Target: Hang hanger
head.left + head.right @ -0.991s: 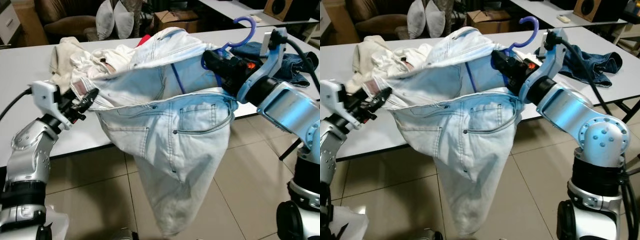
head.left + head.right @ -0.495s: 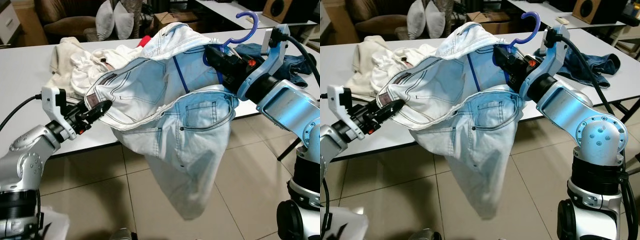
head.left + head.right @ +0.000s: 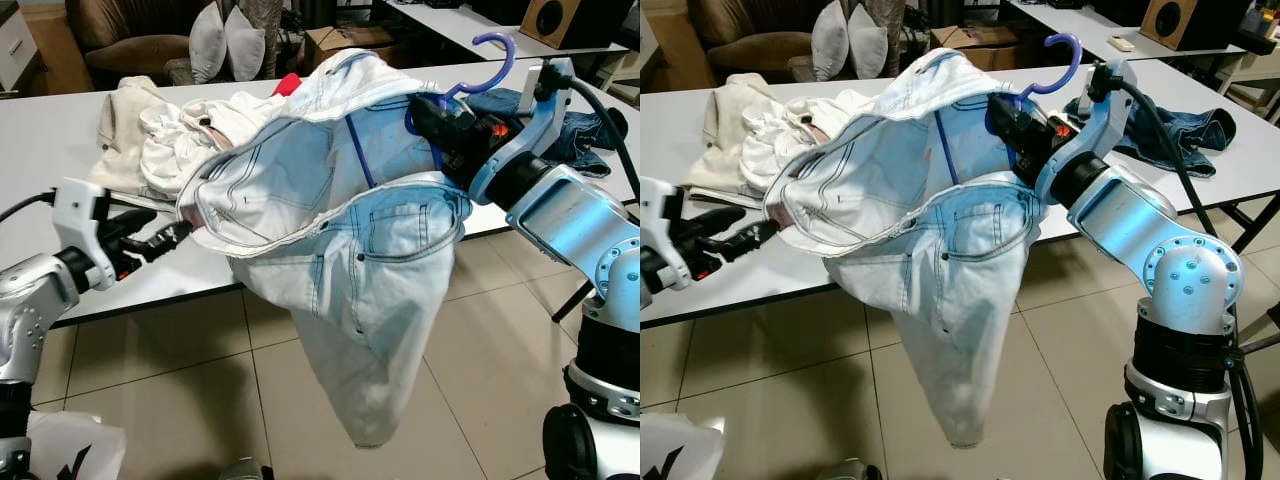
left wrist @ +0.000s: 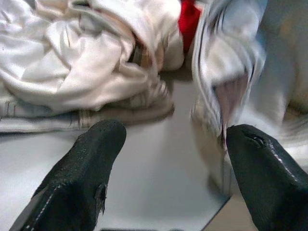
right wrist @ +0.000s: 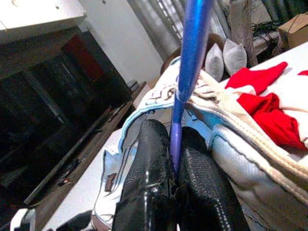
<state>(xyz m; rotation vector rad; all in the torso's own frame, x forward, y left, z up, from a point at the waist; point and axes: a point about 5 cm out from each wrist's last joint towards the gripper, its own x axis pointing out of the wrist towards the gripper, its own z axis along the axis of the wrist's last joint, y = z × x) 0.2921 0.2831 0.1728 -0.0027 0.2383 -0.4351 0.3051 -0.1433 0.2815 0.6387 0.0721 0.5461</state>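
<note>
Jeans [image 3: 350,270] are only partly on the blue hanger [image 3: 480,62], so my guess is the fitting step, hanging not yet done. Right gripper [image 5: 174,163], upper right in the head views, is clamped on the hanger's stem with its elbow bent low. Left gripper [image 4: 168,163], at mid left, sits spread wide by the waistband, gripping nothing. Next it needs to take the waistband and work it over the hanger.

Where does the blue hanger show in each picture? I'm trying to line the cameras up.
Left eye view: blue hanger, hook above the right pincer, upper right.
Right eye view: its hook up at upper middle.
Left wrist view: I can't make it out.
Right wrist view: its rod rises between the shut fingers.
Shared landmark: the pale jeans.
</note>
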